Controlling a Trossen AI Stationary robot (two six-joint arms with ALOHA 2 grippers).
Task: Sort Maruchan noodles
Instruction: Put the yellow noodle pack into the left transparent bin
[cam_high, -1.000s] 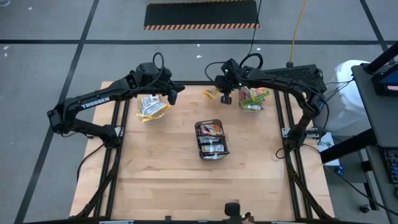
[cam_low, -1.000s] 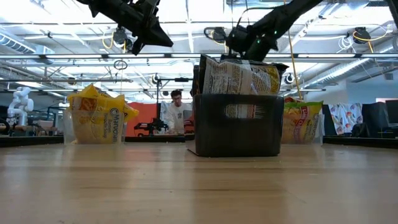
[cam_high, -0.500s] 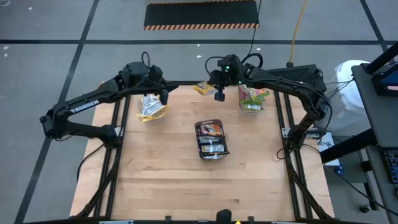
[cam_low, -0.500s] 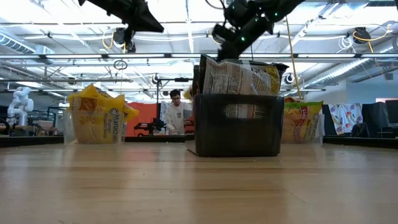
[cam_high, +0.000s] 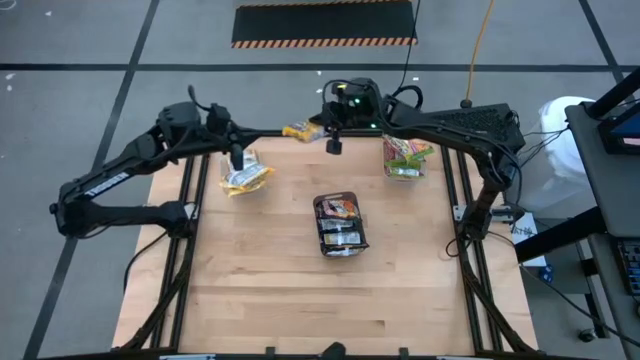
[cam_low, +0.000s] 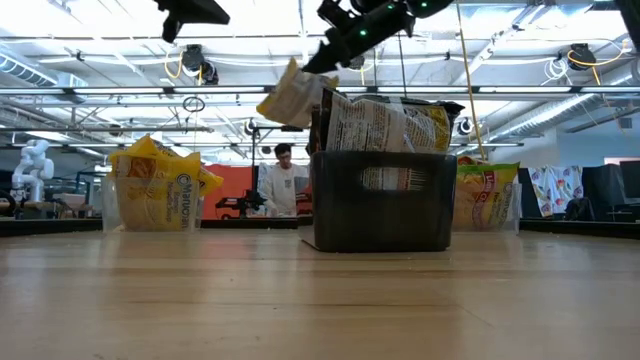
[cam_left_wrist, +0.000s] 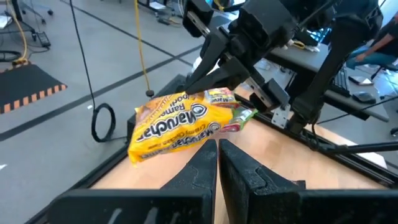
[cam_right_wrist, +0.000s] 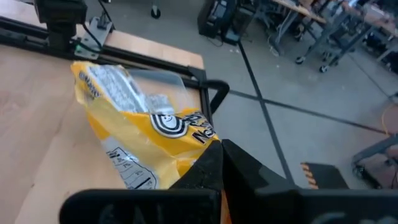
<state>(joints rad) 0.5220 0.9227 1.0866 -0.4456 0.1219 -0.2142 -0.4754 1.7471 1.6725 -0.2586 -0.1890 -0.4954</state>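
Note:
My right gripper (cam_high: 322, 133) is shut on a yellow Maruchan noodles packet (cam_high: 300, 130), high above the table's far edge; the low view shows the packet (cam_low: 290, 95) up in the air. My left gripper (cam_high: 237, 160) is shut on nothing, above a clear tub of yellow packets (cam_high: 245, 176) at the far left. A dark tray (cam_high: 340, 225) in the middle of the table holds brown packets standing on edge. Green-edged packets stand in a clear tub (cam_high: 404, 160) at the far right. My right gripper pinches one end of the yellow packet (cam_left_wrist: 214, 98) between its two fingers. The fingers slant down toward the table's left side. The packet is lifted clear and sticks out past the fingertips, tilted, its free end (cam_right_wrist: 93, 81) lowest.
The table's black frame rail (cam_high: 300, 136) runs under the held packet. A bare wooden table top (cam_high: 330, 300) lies in front of the tray. In the room beyond the table, a person (cam_low: 283, 185) sits at a bench.
My right gripper has risen and gone toward the table's far left with the yellow packet, tipping closer to level; the packet now hangs over the far rail. My left gripper has drawn back toward the table's left edge and risen, still shut.

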